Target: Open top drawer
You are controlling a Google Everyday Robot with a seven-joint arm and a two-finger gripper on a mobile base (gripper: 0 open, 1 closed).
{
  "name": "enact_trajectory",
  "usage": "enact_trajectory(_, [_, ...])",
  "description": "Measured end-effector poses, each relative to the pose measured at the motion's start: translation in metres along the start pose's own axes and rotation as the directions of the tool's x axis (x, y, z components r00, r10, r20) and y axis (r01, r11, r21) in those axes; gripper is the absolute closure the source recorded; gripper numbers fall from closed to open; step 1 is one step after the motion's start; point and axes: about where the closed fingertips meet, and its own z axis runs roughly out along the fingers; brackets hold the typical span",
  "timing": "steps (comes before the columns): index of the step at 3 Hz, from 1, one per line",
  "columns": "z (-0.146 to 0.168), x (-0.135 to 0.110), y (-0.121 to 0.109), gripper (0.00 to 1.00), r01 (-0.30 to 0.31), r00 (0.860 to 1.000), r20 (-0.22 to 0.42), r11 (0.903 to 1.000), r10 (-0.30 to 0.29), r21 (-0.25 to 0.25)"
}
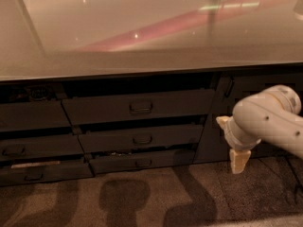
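The top drawer is the widest dark grey front under the counter, with a small bar handle at its centre and a dark gap above it. My gripper hangs at the end of the white arm, low and to the right of the drawers. It is in front of the grey door, near the floor, with its cream tip pointing down. It is well apart from the handle and holds nothing I can see.
Two shorter drawer fronts sit below the top one, and more drawers stack at the left. A grey door with a vertical handle is behind the arm. A glossy countertop overhangs everything. Carpet lies below.
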Motion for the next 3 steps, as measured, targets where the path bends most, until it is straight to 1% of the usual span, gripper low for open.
enact_trajectory(1, [0.005, -0.0014, -0.0026, 0.0, -0.009, 1.0, 0.021, 0.9986, 0.008, 0.052])
enact_trajectory(2, [0.0048, -0.0017, -0.0032, 0.0, -0.008, 1.0, 0.021, 0.9986, 0.007, 0.053])
enact_trajectory(3, [0.0035, -0.0019, -0.0056, 0.0, -0.008, 1.0, 0.001, 0.9986, 0.008, 0.053])
